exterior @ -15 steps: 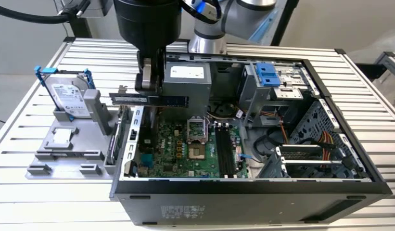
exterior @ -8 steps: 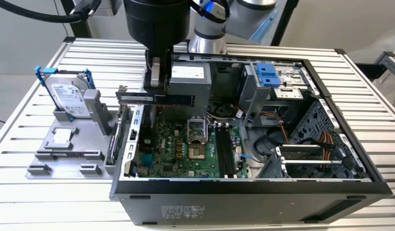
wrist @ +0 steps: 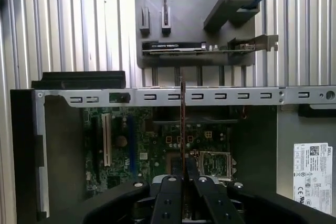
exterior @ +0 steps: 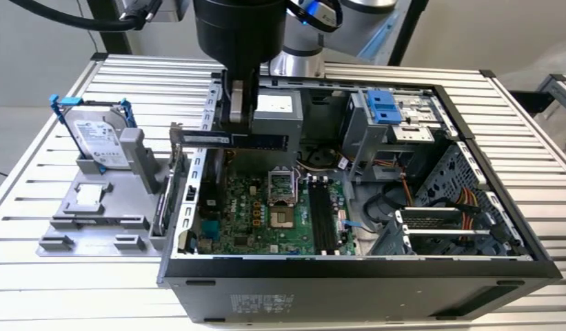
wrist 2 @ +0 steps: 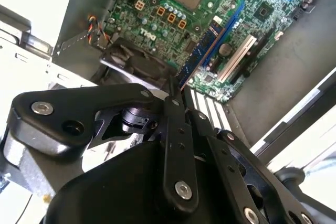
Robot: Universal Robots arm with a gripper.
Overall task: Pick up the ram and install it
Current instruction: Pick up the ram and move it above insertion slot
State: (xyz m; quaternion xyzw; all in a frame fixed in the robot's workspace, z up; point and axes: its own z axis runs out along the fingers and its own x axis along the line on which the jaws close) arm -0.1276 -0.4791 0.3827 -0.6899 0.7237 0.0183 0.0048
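At the gripper (wrist: 182, 178): clamped tight on the ram (wrist: 182, 124), held edge-on. Hanging over the open case (wrist: 236, 96) rim, above the motherboard (wrist: 136, 145).

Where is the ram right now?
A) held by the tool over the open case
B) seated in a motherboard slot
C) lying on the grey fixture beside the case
A: the ram is clamped in the tool, hanging above the motherboard.
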